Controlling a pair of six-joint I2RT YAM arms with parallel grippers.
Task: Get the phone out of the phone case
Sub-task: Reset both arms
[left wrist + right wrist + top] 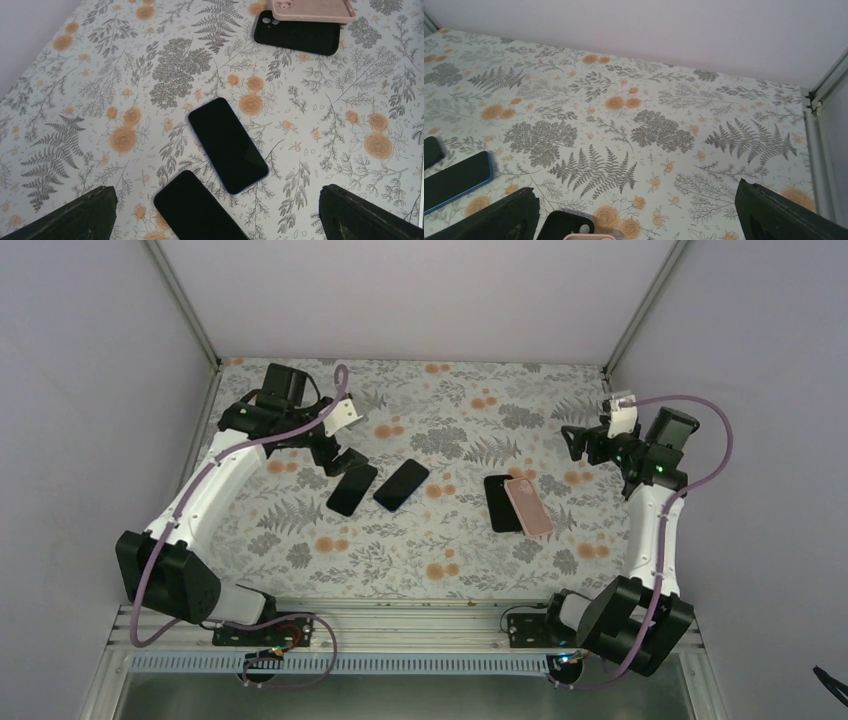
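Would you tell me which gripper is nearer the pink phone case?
Right. The right gripper sits just beyond the phone case, up and right of it; the left gripper is far left, beside a black phone.

light: bright, even | shadows: soft, faint | focus: sharp | glare: none

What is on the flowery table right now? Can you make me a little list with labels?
case: pink phone case, lying partly on a black slab
phones: blue-edged phone beside another black phone, lying flat
left end effector: open, empty, near the phones
right end effector: open, empty, apart from the case
phone in case: cannot tell
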